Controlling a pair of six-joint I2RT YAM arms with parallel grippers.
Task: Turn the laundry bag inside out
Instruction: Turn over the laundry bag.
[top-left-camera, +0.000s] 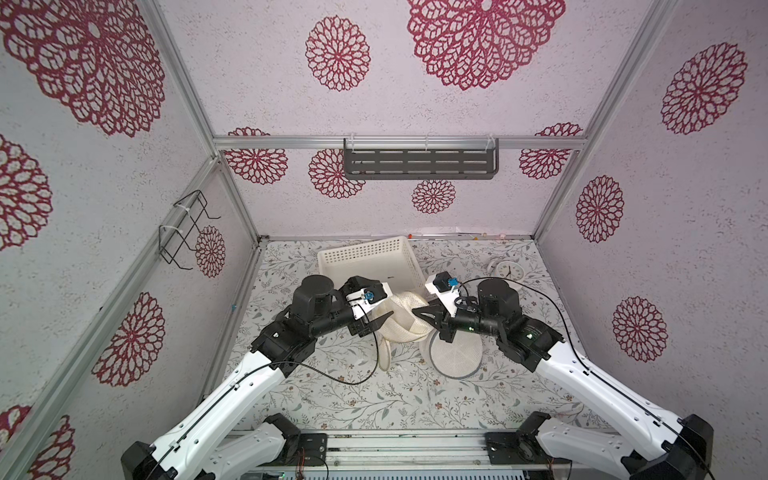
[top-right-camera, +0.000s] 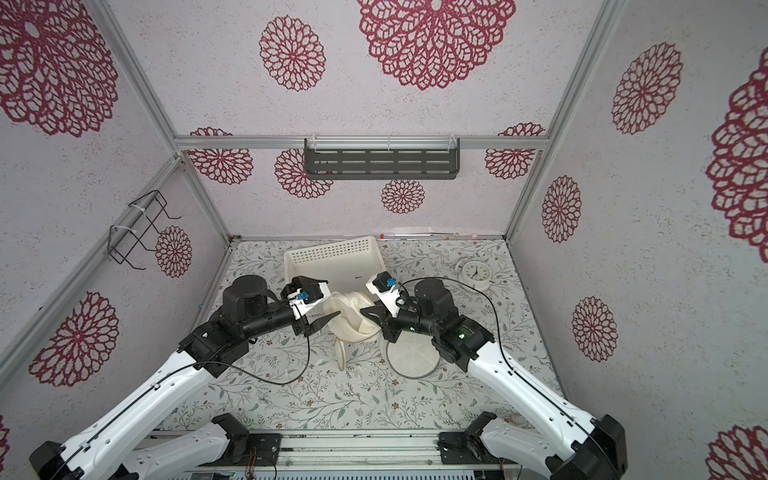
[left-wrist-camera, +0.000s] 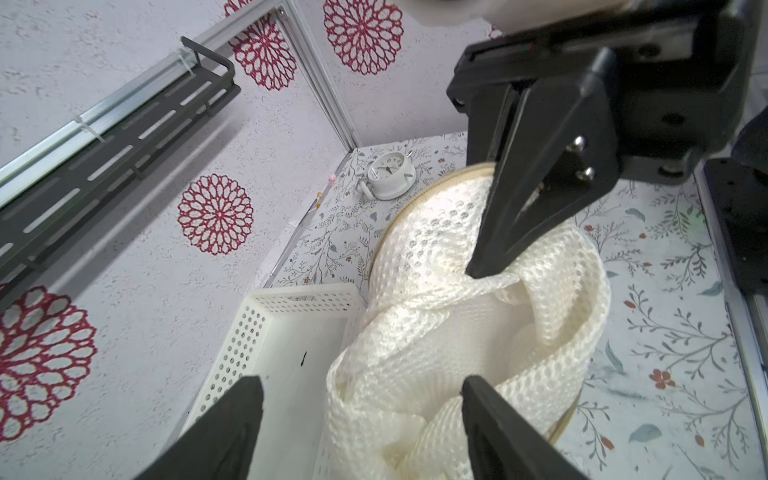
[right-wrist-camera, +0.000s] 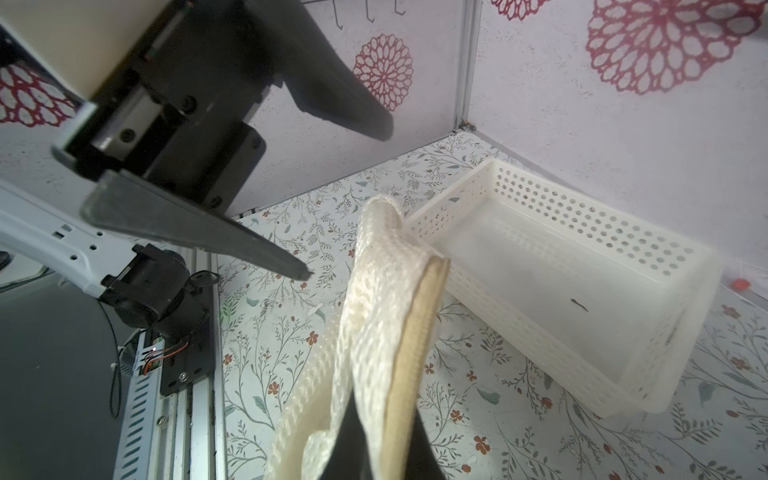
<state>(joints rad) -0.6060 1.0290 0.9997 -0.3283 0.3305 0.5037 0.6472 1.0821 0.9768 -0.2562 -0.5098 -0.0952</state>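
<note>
- Two grippers meet at the bag (top-left-camera: 405, 322), a bunched cream mesh sack just in front of the basket (top-left-camera: 365, 251), on the side nearer the arm bases
- Right gripper (top-left-camera: 417, 311) is pinched tight on a fold of the mesh and holds that part up off the mat (top-left-camera: 332, 395); in the right wrist view the cloth and a tan rim rise out of its closed fingers
- Left gripper (left-wrist-camera: 361, 386) is spread wide and clamps nothing; one finger (left-wrist-camera: 498, 428) touches the mesh, and its partner is on the basket's side of the bag
- Bag's round, dark-rimmed end lies flat on the mat, farther from the basket than the bunched part
- Clock (top-left-camera: 508, 270) sits beside the basket, apart from the bag
</note>
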